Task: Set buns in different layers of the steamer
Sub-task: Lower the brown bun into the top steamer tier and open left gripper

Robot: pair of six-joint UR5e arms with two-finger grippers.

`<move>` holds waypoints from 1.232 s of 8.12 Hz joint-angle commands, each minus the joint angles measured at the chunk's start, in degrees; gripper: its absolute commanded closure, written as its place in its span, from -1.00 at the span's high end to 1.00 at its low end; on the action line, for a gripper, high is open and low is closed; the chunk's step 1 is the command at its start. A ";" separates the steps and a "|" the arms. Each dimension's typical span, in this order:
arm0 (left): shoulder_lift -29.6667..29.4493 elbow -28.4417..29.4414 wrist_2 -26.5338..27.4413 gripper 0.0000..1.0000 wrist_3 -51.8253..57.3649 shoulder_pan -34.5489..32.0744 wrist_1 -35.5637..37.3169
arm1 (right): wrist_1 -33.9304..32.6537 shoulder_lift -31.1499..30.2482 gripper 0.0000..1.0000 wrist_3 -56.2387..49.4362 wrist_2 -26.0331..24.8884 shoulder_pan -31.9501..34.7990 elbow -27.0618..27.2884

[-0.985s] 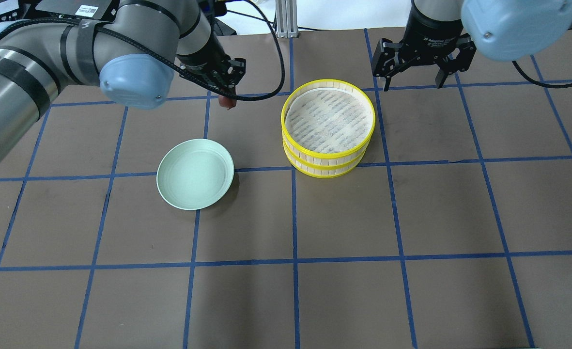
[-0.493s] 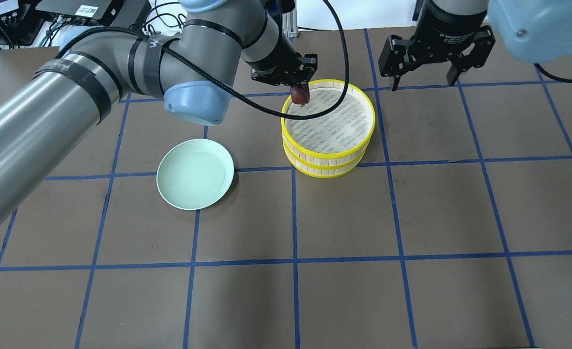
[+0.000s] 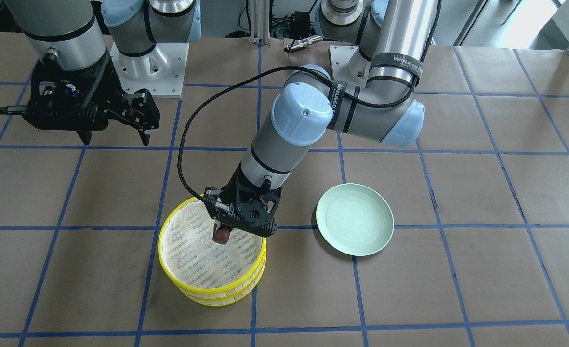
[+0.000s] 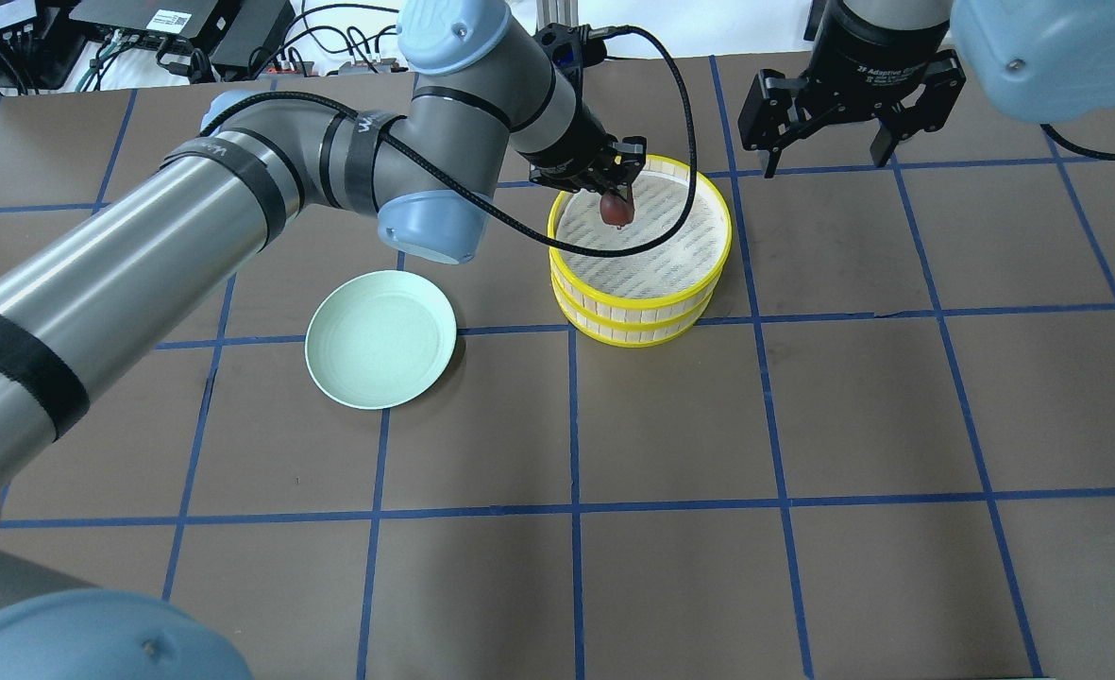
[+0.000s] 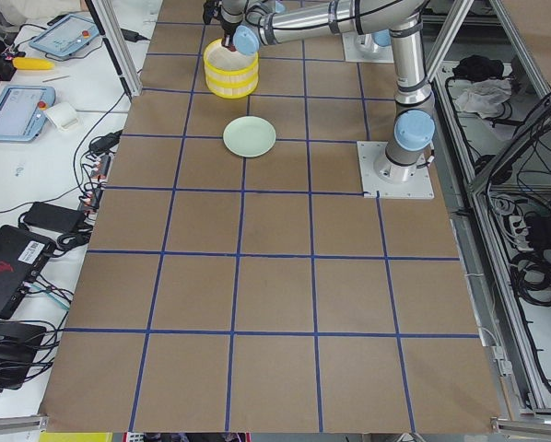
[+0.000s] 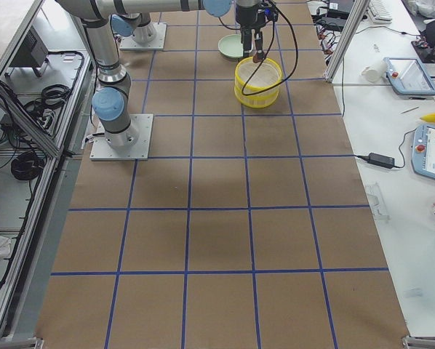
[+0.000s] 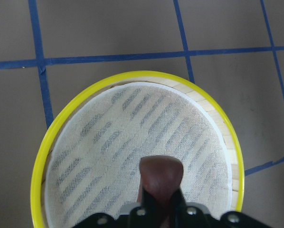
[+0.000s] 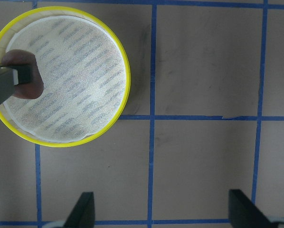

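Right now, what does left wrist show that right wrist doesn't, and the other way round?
Left wrist only: the left gripper from behind, both jaws shut on the reddish-brown bun, its rounded end close up.
Right wrist only: the right gripper, jaws wide open over the table, off to one side of the steamer.
Both: the bun held over the steamer's white mesh, off centre. No second bun is visible.

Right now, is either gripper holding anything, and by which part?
Left gripper pinches the brown bun by its upper end, over the steamer. Right gripper is open and empty.
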 commanded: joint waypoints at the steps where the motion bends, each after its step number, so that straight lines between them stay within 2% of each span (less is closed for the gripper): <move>1: -1.74 -0.12 -0.19 1.00 -0.65 -0.42 1.61 | 0.02 -0.09 1.00 0.03 0.04 -0.01 0.27; 8: -0.77 0.05 -0.28 1.00 -4.35 -0.42 1.52 | -0.06 0.00 1.00 0.04 0.04 -0.01 0.35; 10: 0.98 0.66 1.90 1.00 -3.55 0.19 -0.66 | 0.02 -0.09 1.00 0.04 0.13 -0.01 0.44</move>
